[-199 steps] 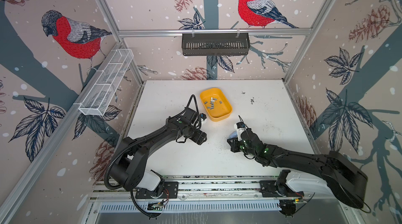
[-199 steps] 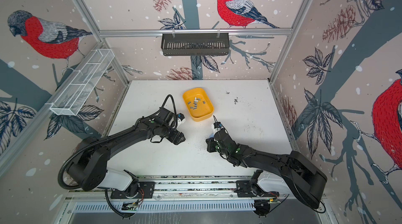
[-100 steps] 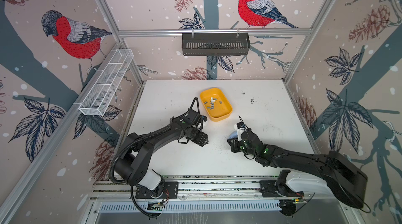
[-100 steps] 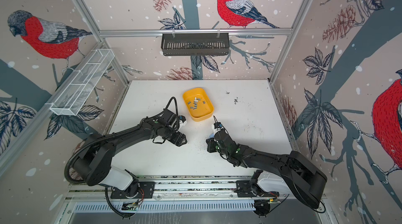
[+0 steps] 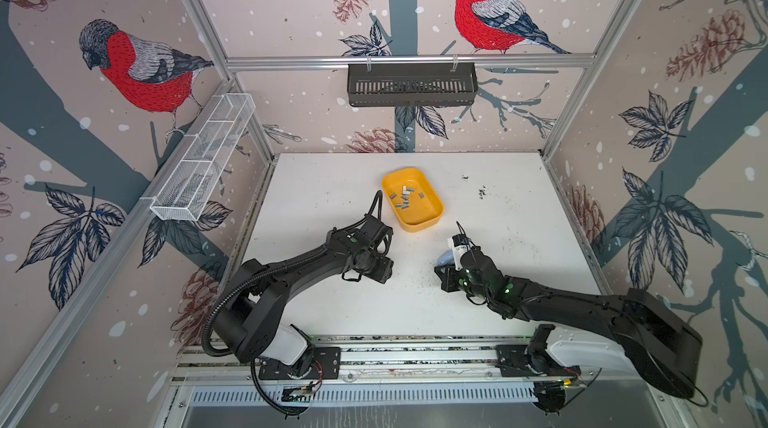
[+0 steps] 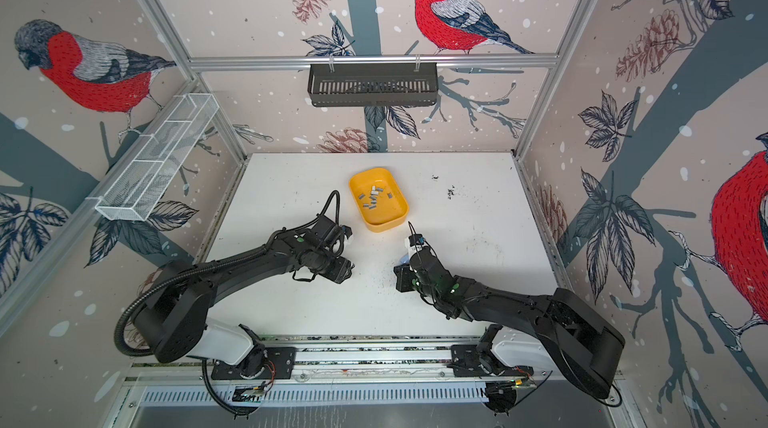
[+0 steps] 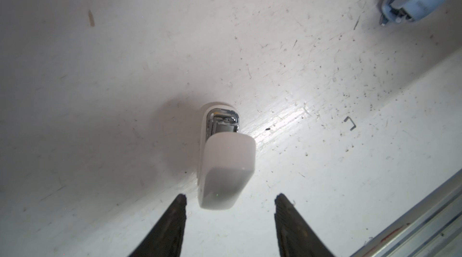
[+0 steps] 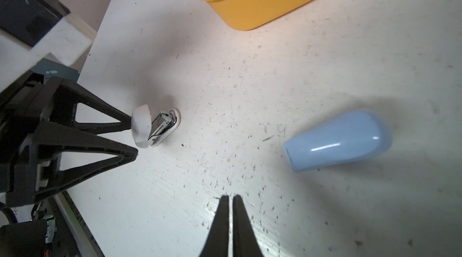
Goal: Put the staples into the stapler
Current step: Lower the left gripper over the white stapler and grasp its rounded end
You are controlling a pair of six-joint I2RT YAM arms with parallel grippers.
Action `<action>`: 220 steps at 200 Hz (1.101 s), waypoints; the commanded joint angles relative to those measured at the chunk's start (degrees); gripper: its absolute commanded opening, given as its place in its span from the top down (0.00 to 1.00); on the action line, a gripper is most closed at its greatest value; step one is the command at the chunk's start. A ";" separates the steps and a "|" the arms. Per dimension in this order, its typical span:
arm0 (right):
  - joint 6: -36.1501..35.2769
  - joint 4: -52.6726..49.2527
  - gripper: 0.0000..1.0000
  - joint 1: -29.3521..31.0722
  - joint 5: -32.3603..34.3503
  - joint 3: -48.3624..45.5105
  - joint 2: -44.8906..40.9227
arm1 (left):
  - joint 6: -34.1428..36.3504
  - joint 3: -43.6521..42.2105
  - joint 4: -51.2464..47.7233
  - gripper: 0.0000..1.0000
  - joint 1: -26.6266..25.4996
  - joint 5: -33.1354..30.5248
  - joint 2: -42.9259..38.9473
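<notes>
Left gripper [image 7: 231,195], jaws apart, has moved astride the open white stapler [image 7: 227,163]; right gripper [image 8: 231,197] together, empty; staples [image 5: 405,197] await loading

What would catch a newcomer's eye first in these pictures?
The yellow tray at mid-table, holding small grey staples, stands out against the white table. Nearer the robot, a white stapler lies with its lid raised between the open jaws of the left gripper, and a blue stapler lies near the shut right gripper.
</notes>
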 commanded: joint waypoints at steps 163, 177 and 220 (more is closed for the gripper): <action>-0.53 1.05 0.92 0.10 0.23 1.25 1.12 | -1.09 0.79 0.78 0.72 -3.73 -7.67 2.97; -0.53 0.92 0.91 0.09 0.23 1.33 1.25 | -0.94 0.84 1.09 0.69 -3.80 -7.42 3.19; -0.39 0.92 0.91 0.05 0.40 1.01 0.99 | -0.76 0.92 1.78 0.57 -3.80 -7.72 4.70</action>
